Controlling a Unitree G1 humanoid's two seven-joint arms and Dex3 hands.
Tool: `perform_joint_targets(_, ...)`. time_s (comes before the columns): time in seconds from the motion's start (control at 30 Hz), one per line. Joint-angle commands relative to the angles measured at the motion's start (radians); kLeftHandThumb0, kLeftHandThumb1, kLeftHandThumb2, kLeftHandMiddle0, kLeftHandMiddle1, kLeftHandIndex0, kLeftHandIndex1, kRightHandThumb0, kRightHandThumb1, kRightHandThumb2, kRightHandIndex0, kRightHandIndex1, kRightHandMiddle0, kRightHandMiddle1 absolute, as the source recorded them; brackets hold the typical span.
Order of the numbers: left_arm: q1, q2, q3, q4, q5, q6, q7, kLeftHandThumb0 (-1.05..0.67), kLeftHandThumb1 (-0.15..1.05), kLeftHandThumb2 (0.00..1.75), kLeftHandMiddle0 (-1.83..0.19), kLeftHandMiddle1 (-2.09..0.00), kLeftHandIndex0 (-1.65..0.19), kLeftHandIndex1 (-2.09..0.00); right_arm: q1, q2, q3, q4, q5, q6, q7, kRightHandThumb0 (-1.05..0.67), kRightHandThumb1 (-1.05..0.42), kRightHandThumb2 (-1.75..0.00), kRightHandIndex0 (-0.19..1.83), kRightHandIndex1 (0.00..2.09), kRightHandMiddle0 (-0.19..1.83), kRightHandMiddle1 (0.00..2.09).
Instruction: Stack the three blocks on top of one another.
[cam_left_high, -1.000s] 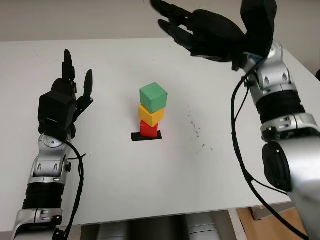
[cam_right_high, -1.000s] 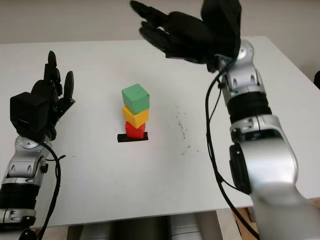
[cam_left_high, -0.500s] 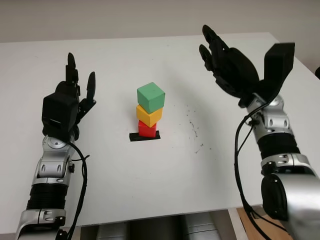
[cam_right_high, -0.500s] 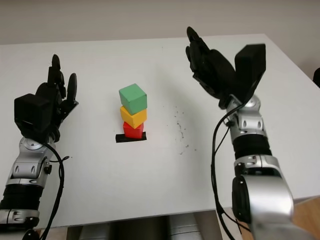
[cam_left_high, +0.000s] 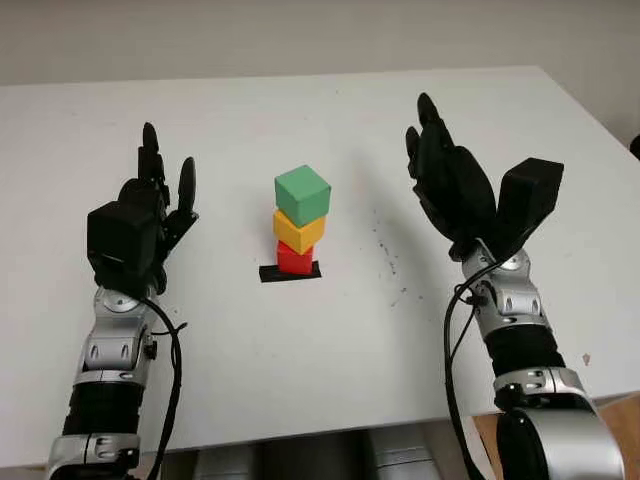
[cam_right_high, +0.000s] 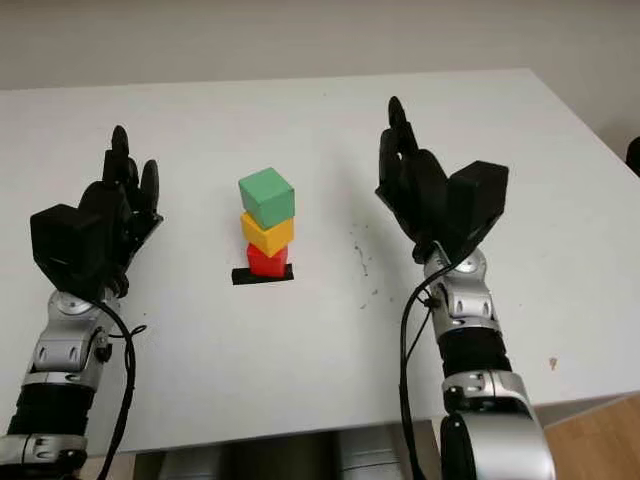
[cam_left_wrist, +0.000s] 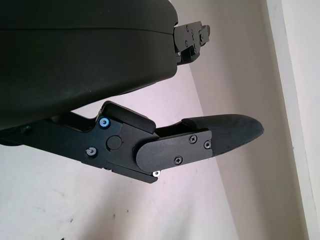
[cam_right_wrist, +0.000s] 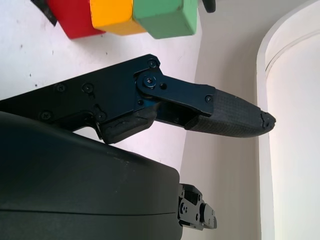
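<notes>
In the left eye view the green block tops the yellow block and red block on the tabletop, flanked well apart by the open left robot hand and open right robot hand, while the right wrist view shows the blocks skewed, so a knock could topple them.

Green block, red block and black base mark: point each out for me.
Green block (cam_left_high: 303, 193), left eye view, on its front face at the top of the stack.
Red block (cam_left_high: 294, 260), left eye view, on its front face.
Black base mark (cam_left_high: 268, 274), left eye view, on its left end.
</notes>
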Motion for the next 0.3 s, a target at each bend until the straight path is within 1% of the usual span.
perform_joint_targets(0.0, 0.017, -0.003, 0.000, -0.025, -0.003, -0.002, -0.005, -0.84, 1.05, 0.65, 0.19, 0.00, 0.19, -0.04, 0.004, 0.010, 0.007, -0.019, -0.007, 0.001, -0.012, -0.83, -1.05, -0.76, -0.19, 0.00, -0.19, 0.00)
perform_joint_targets(0.17, 0.039, -0.008, 0.000, -0.064, -0.006, 0.005, -0.010, -0.82, 1.05, 0.65, 0.19, 0.00, 0.19, -0.03, 0.002, 0.009, 0.017, -0.022, -0.007, 0.012, -0.016, -0.82, -1.05, -0.77, -0.19, 0.00, -0.19, 0.00)
perform_joint_targets(0.27, 0.061, -0.008, -0.003, -0.114, -0.003, 0.029, -0.011, -0.82, 1.05, 0.65, 0.19, 0.00, 0.19, -0.03, 0.019, 0.010, 0.022, -0.057, -0.003, 0.025, -0.014, -0.81, -1.05, -0.77, -0.19, 0.00, -0.19, 0.00)
